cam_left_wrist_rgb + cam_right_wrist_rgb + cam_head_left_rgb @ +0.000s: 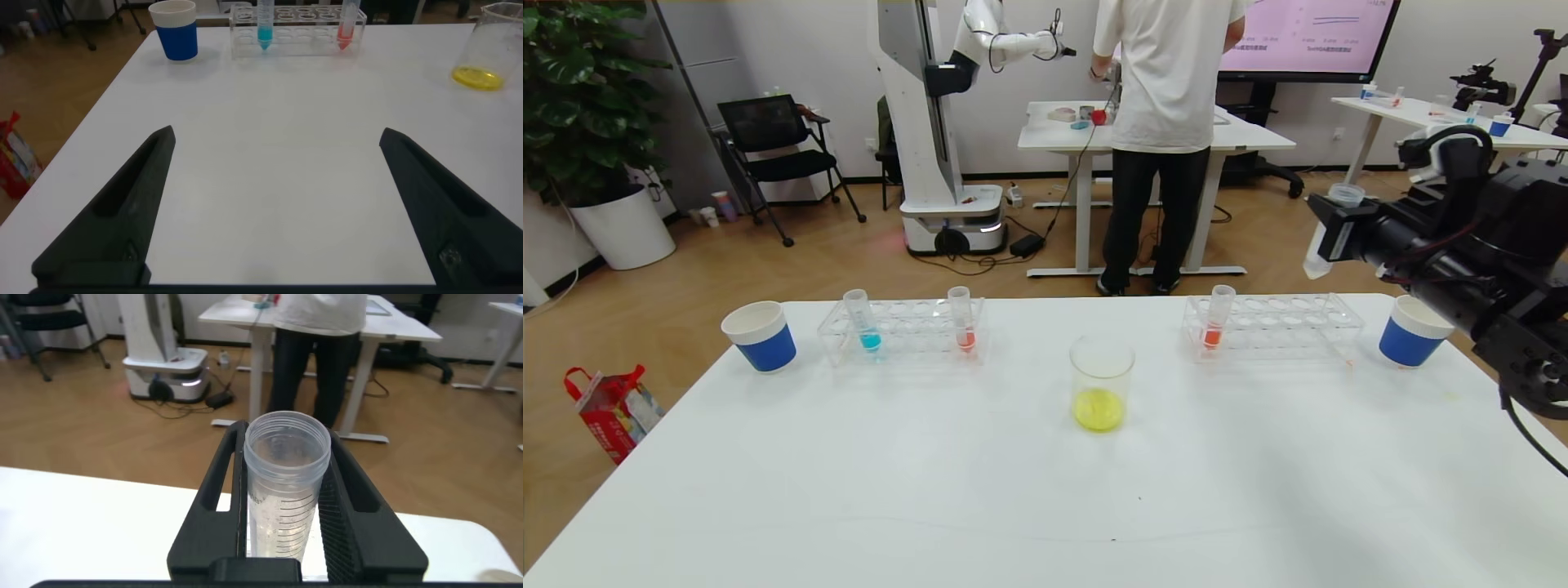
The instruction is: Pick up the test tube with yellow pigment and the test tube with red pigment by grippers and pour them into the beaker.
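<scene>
My right gripper (1333,231) is raised at the right, above and beyond the table's far edge. It is shut on a clear graduated test tube (1327,233), which shows empty, with only droplets inside, in the right wrist view (286,498). No tube with yellow liquid is in view. The beaker (1102,382) stands mid-table with yellow liquid in its bottom. The test tube with red pigment (964,320) stands in the left rack (903,331). My left gripper (276,132) is open and empty, low over the near-left table; it does not show in the head view.
A blue-liquid tube (862,320) shares the left rack. A more orange tube (1217,317) stands in the right rack (1274,325). Blue paper cups stand at far left (760,336) and far right (1413,331). A person stands beyond the table.
</scene>
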